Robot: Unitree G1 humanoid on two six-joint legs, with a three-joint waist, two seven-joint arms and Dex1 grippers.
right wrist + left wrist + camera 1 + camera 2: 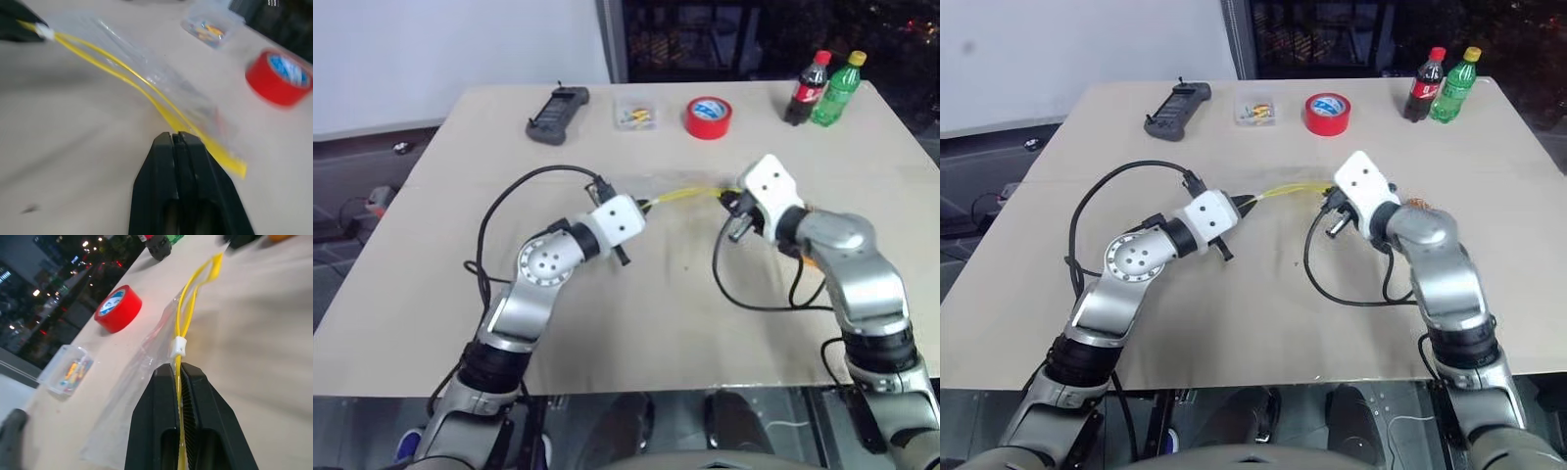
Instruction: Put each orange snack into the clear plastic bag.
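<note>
a black handheld controller [558,114] is lying near the far left corner of the tan table [636,323], angled a little. to its right a small clear box [635,116] of colourful bits is sitting flat, and just beyond that a red tape roll [708,117] with a blue and white label is lying on its side, hole facing up. further right, near the far corner, two bottles are standing upright and touching: a dark cola bottle [808,88] with a red cap and a green bottle [837,89] with a yellow cap. a white wall [450,49] is showing behind the table's left side, and a dark window [724,34] is showing behind the right.
</note>
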